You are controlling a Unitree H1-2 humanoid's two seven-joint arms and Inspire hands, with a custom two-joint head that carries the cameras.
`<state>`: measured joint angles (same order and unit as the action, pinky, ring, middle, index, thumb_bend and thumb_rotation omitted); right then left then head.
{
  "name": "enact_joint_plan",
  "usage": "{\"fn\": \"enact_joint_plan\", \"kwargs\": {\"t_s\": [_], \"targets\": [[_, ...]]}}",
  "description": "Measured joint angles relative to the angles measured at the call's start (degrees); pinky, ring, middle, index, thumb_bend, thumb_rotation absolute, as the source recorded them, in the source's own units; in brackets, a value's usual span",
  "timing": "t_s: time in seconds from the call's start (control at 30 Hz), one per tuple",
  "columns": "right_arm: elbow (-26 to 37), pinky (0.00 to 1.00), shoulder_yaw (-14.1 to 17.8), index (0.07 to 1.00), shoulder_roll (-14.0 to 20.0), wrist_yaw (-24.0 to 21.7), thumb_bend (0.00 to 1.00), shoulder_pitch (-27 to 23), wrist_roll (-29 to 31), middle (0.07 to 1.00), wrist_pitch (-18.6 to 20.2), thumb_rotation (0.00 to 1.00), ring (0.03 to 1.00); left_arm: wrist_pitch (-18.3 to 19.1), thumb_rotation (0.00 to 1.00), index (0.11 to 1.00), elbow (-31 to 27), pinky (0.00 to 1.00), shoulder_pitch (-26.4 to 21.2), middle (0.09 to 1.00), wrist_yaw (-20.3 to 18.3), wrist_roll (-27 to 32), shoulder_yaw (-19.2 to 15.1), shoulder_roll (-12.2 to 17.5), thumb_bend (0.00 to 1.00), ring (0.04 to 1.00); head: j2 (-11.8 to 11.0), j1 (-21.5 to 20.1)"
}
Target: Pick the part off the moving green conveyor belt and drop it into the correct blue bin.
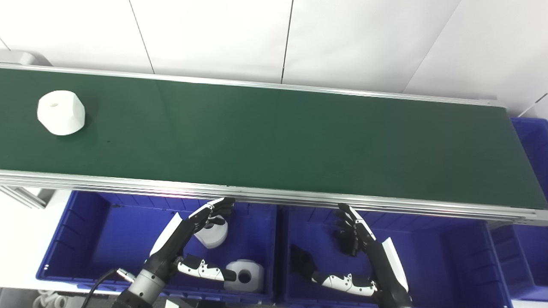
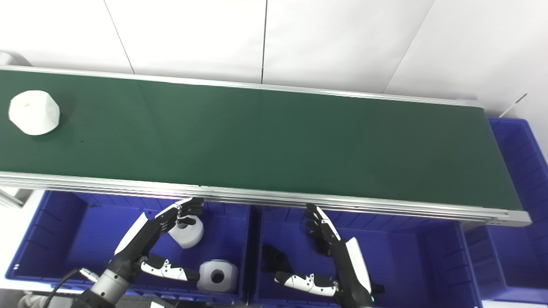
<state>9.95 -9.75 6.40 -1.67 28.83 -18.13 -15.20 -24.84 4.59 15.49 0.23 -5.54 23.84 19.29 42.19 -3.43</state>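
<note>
White part (image 1: pixel 61 112) on green conveyor belt (image 1: pixel 274 137), far left; both hands waiting below the near rail.

Left hand (image 1: pixel 188 239): fingers spread, holding nothing, above left blue bin (image 1: pixel 85 239), which contains two white parts (image 1: pixel 212 233). Right hand (image 1: pixel 359 252): fingers apart, holding nothing, above right blue bin (image 1: pixel 449 256). Advice: wait until the part is level with the left hand, reach over the rail, close across its faceted sides, lift clear, then release.

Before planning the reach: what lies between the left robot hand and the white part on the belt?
Only bare green belt and its metal rail, in both views.
</note>
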Motion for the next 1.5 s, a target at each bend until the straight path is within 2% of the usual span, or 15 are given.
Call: {"fn": "enact_joint_plan", "kwargs": {"t_s": [1.13,1.17,1.23,1.3,1.33,1.5], "targets": [[-0.01,0.78,-0.03,0.918,0.2,-0.29,0.89,0.0,0.2,0.875,0.02,0.26,0.833,0.0,0.24,0.852,-0.01,0.75,0.03,0.851,0.05,-0.1,0.05,-0.01,0.86,0.822,-0.09,0.53],[0.0,0.78,-0.02,0.919,0.21,-0.35,0.89,0.0,0.32,0.875,0.05,0.27,0.834,0.0,0.24,0.851,-0.01,0.74,0.03,0.851,0.05,-0.09,0.07,-0.02,0.86,0.821,-0.26,1.92],[-0.01,0.78,0.04,0.93,0.32,-0.54,0.88,0.0,0.59,0.886,0.08,0.28,0.843,0.0,0.26,0.85,-0.01,0.75,0.02,0.851,0.07,-0.19,0.23,-0.03,0.85,0.818,-1.14,8.41],[-0.14,0.81,0.16,0.941,0.83,-0.8,0.88,-0.02,1.53,0.898,0.04,0.27,0.86,0.0,0.27,0.845,0.0,0.75,-0.01,0.848,0.38,-1.09,0.74,-0.18,0.86,0.812,-2.28,12.55],[-0.5,0.81,0.36,0.942,1.31,-0.99,0.88,-0.08,2.31,0.898,0.0,0.27,0.861,0.0,0.27,0.845,0.03,0.75,-0.03,0.848,0.87,-1.53,1.2,-0.34,0.86,0.812,-2.29,12.57],[-3.88,0.82,1.68,0.953,3.51,-1.05,0.86,-0.4,4.58,0.907,-1.27,0.26,0.869,0.0,0.26,0.839,0.67,0.75,-0.46,0.843,3.02,-4.33,3.66,-1.87,0.86,0.806,-5.79,19.06]]}}
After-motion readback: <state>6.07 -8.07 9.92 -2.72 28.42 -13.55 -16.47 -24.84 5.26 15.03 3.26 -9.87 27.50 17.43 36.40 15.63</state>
